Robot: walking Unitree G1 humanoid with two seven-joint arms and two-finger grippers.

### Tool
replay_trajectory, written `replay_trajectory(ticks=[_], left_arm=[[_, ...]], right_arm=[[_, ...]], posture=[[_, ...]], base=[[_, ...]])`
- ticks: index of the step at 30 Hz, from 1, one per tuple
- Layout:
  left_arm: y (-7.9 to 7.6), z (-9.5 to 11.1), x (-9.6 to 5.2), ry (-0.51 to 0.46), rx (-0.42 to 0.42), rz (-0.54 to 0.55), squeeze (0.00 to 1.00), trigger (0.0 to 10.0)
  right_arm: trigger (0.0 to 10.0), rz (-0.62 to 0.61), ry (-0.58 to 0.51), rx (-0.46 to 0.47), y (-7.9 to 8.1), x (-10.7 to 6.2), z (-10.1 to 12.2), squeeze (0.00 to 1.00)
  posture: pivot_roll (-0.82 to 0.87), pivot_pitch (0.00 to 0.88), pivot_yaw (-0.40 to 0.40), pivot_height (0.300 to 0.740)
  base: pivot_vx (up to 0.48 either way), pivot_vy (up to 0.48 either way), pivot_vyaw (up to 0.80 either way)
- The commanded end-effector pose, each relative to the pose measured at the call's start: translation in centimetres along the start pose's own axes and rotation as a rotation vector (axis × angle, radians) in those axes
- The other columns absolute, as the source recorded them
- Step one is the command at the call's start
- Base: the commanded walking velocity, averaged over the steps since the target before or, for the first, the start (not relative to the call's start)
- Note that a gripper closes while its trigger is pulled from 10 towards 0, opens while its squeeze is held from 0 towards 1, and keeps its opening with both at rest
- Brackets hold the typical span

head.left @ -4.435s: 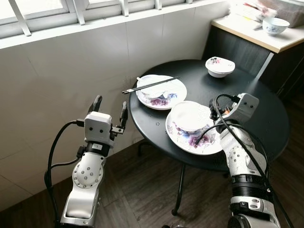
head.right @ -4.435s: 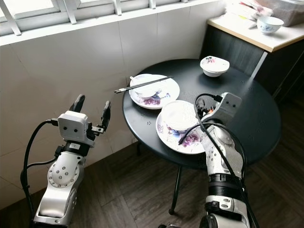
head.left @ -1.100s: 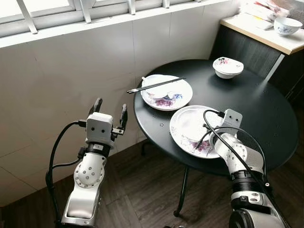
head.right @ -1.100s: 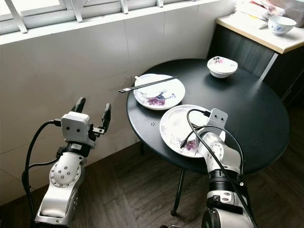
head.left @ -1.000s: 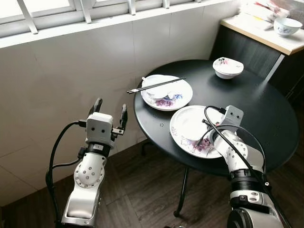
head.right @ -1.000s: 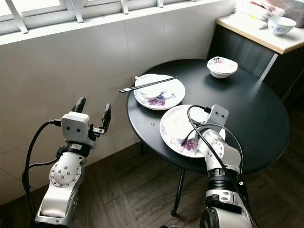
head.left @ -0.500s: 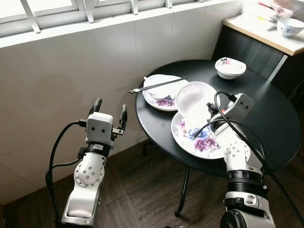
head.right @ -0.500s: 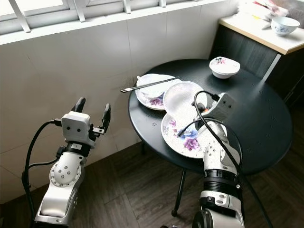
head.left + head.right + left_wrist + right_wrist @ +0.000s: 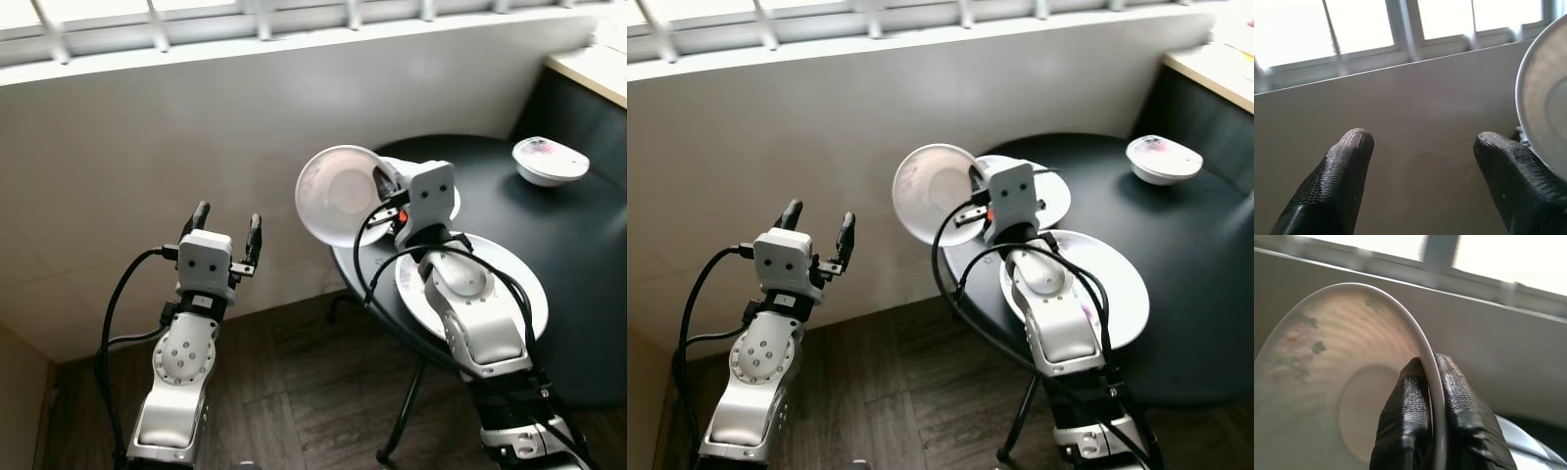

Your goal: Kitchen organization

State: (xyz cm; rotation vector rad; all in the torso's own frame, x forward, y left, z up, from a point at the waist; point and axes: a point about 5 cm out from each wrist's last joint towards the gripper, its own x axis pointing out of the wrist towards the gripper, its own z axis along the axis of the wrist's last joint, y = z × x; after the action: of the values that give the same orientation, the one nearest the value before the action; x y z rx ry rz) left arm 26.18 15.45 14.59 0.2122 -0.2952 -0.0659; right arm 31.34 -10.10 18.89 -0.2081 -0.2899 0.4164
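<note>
Fingers of the right gripper [image 9: 1431, 396] pinch the rim of a white bowl [image 9: 338, 194], one pad inside the rim and one outside, and hold it tilted on edge in the air, out past the near-left edge of the round black surface [image 9: 578, 245]. The bowl's hollow faces back toward my head cameras, with a faint floral print on its inner wall. Below and behind the right arm a large white plate [image 9: 1117, 284] lies on the surface, a second plate [image 9: 1050, 201] sits beyond it partly hidden by the wrist, and a small floral bowl [image 9: 550, 161] stands well apart near the far side. The left gripper [image 9: 227, 223] hovers off to the left of the surface with its fingers spread wide and nothing between them, pointed at the tiled wall.

Judging from this, the bowl has been lifted clear and the carrying step is in hand. The next move calls for levelling the bowl so the thin rim pinch does not slip, then taking it to wherever dishes are gathered; that place cannot be told from these views.
</note>
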Motion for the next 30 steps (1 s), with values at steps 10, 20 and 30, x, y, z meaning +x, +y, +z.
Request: replay_trajectory(ticks=[10,20,30], left_arm=[[0.3,-0.9,0.1,0.065,0.047,0.027,0.0,10.0],[0.2,-1.0,0.1,0.073,0.051,0.018,0.0,10.0],[0.1,-1.0,0.1,0.074,0.062,-0.001,0.0,10.0]], right_arm=[[0.0,0.08,-0.061,-0.111,0.9,-0.8,0.1,0.0],[0.0,0.078,-0.06,-0.114,1.2,-1.0,-0.3,0.0],[0.0,0.069,-0.054,-0.117,1.2,-1.1,-0.7,0.0]], posture=[[0.01,0.025,-0.037,0.74],[0.02,0.025,-0.034,0.74],[0.02,0.017,-0.028,0.74]], base=[[0.0,0.0,0.8],[0.0,0.0,0.8],[0.0,0.0,0.8]])
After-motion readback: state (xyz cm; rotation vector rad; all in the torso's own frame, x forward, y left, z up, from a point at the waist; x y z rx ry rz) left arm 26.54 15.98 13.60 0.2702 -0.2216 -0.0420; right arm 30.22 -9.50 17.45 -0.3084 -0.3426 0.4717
